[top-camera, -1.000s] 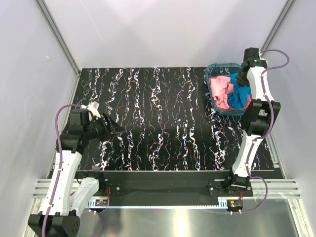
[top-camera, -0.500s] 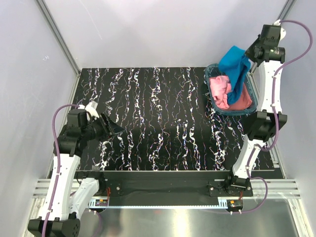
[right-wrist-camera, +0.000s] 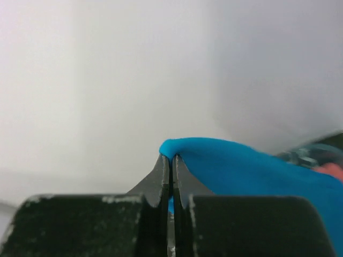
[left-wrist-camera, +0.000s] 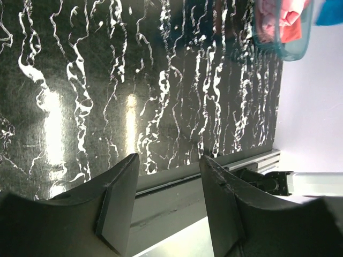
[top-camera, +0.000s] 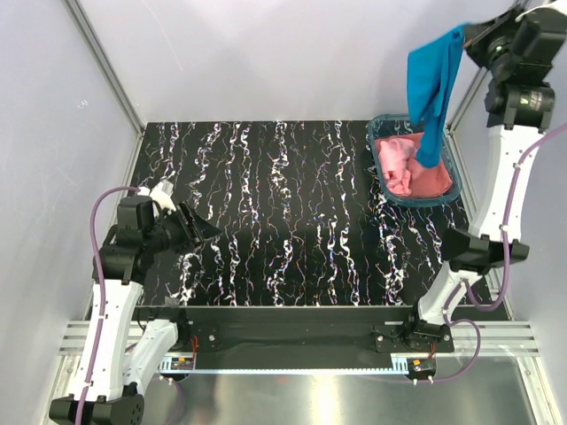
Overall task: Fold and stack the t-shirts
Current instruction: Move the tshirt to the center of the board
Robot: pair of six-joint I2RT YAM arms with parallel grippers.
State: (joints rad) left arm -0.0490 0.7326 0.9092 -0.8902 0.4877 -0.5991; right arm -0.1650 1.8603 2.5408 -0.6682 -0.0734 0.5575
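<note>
My right gripper [top-camera: 468,35] is raised high at the back right, shut on the turquoise-blue t-shirt [top-camera: 431,84]. The shirt hangs down from the jaws with its lower end over the teal basket [top-camera: 381,173]. In the right wrist view the cloth [right-wrist-camera: 252,168] is pinched between the closed fingers of the gripper [right-wrist-camera: 172,160]. The salmon pink t-shirt [top-camera: 403,164] lies crumpled inside the basket. My left gripper [top-camera: 205,230] is open and empty low over the left of the table; in the left wrist view [left-wrist-camera: 169,163] nothing lies between its fingers.
The black marbled table [top-camera: 292,212] spreads between the arms. White walls and metal frame posts [top-camera: 102,62] close in the sides and back. The metal rail [top-camera: 292,336] runs along the near edge. The basket and pink cloth also show in the left wrist view [left-wrist-camera: 281,27].
My right arm has lifted the turquoise-blue t-shirt up out of the basket, from inside it to high above it. The left arm has barely moved.
</note>
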